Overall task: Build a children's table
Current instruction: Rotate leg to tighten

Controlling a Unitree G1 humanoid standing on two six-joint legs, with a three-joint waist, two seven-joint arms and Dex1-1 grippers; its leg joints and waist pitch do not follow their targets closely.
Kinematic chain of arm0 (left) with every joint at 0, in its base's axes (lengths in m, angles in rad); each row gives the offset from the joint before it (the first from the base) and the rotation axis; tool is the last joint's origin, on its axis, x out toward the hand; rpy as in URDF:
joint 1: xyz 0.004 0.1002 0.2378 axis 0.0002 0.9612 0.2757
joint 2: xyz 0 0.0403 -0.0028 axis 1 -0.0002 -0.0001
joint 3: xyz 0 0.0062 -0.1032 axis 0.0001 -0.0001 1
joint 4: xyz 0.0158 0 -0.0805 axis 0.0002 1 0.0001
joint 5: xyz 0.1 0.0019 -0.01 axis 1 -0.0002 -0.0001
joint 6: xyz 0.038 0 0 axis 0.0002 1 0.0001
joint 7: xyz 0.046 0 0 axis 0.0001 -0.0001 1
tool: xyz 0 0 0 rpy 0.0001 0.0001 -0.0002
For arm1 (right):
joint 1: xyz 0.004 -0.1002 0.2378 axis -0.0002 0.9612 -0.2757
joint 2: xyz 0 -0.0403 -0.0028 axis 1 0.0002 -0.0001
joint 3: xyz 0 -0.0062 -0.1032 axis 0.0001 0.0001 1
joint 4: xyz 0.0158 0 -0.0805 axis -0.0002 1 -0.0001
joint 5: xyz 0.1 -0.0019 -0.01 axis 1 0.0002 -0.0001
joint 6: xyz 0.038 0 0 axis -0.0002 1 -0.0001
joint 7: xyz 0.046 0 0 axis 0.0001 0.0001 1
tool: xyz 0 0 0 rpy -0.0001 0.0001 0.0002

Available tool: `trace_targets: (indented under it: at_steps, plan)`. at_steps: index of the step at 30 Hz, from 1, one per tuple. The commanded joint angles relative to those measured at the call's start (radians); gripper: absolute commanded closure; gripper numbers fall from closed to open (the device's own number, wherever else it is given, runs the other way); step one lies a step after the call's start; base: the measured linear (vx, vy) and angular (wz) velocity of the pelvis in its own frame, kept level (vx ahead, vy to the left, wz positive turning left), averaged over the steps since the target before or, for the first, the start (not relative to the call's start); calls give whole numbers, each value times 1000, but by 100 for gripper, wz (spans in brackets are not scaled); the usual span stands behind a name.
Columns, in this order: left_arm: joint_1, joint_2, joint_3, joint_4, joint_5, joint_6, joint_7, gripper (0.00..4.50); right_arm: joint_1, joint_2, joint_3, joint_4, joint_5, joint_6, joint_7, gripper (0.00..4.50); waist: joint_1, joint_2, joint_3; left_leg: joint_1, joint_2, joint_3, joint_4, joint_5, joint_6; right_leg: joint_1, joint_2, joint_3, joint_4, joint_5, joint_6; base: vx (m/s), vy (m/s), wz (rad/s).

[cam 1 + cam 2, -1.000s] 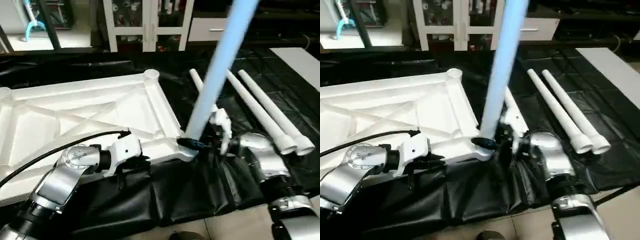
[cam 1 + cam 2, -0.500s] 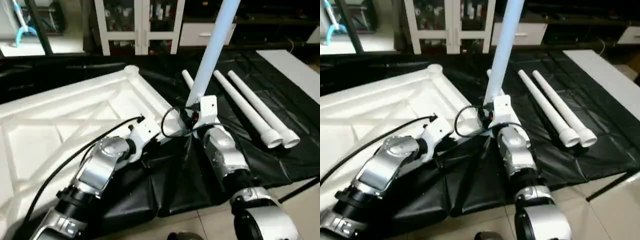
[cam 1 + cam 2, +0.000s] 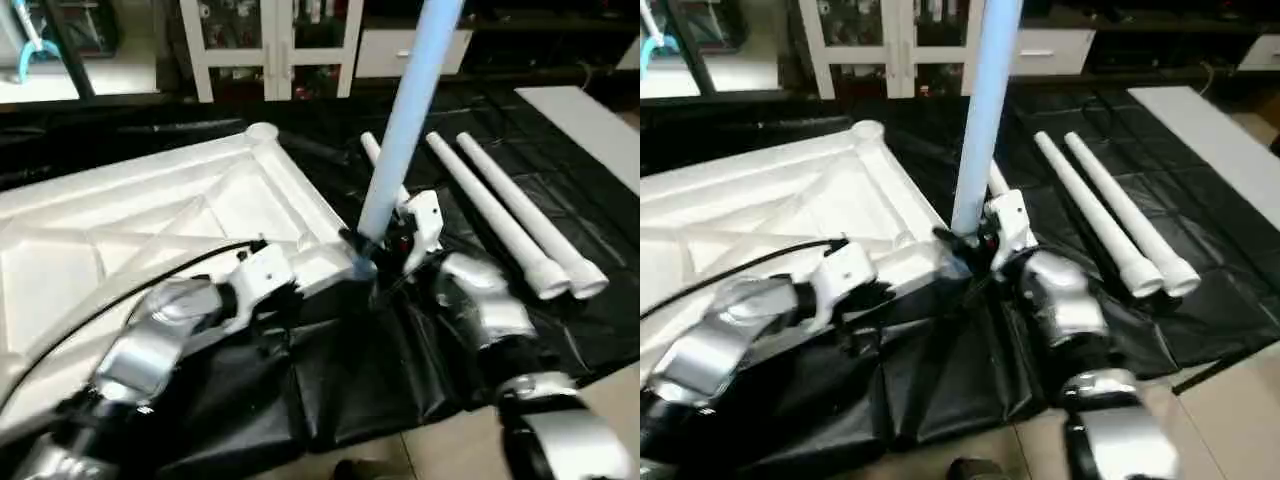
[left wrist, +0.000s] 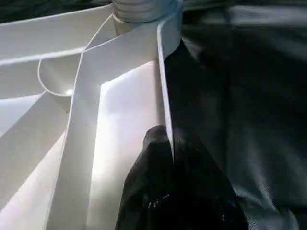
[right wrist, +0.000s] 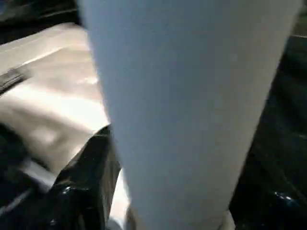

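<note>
Since before, right gripper (image 3: 372, 252) has loosened around upright leg (image 3: 405, 130) (forearm low) — left gripper (image 4: 165, 158) pinches tabletop rim (image 4: 163, 86).

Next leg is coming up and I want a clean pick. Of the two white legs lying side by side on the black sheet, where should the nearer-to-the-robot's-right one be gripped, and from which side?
Grip the outer leg on its plain tube just above the flared collar end, coming from above and the open right side. The neighbouring leg lies close on its left, so fingers fit poorly between them.
</note>
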Motion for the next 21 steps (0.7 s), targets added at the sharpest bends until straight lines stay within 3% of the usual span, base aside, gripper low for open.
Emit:
trace_targets:
  at_steps: [1,5,8,10,12,13,14,16,20,21]
  plan:
    - [43,23,-52,16,-12,11,-80,450,11,-45,15,-38,7,23,97,111,6,9,-59,7,43,-9,-53,-13,184,56,-65,46,-30,50,-308,0,0,0]
    - [55,50,-52,14,-28,-6,-111,450,16,-106,12,-52,38,39,197,111,13,8,-56,8,46,-7,-53,-9,201,55,-69,46,-31,24,-315,0,0,0]
    - [57,53,-49,21,-30,-17,-115,450,20,-121,4,-63,52,50,229,111,17,6,-50,11,48,-7,-56,-83,162,52,-68,47,-44,-98,-295,0,0,0]
    - [53,49,-48,25,-38,-19,-115,450,25,-128,5,-62,52,51,250,111,18,7,-45,13,47,-8,-59,-145,117,47,-68,49,-53,-187,-274,0,0,0]
    - [48,47,-50,26,-41,-18,-116,450,30,-128,9,-57,46,42,254,144,20,6,-43,14,46,-9,-60,-178,94,44,-67,51,-57,-230,-258,0,0,0]
    - [46,47,-51,26,-43,-17,-118,450,31,-126,11,-57,49,48,259,144,20,6,-44,13,45,-9,-59,-181,86,45,-67,51,-58,-239,-252,0,0,0]
    - [46,48,-52,25,-45,-18,-120,450,33,-123,12,-58,50,53,265,144,21,13,-41,12,45,-11,-61,-180,83,45,-67,51,-58,-238,-250,0,0,0]
    - [45,50,-53,24,-46,-20,-124,450,37,-118,17,-55,50,57,273,170,19,8,-44,9,44,-11,-60,-170,84,47,-66,51,-56,-222,-249,0,0,0]
    - [40,50,-56,25,-47,-20,-126,450,39,-104,25,-33,32,40,252,191,19,9,-45,9,43,-9,-58,-141,103,47,-66,51,-52,-182,-263,0,0,0]
    - [39,49,-57,26,-48,-18,-125,450,40,-98,25,-27,32,37,240,214,20,13,-44,9,43,-10,-58,-144,102,47,-67,50,-53,-185,-263,0,0,0]
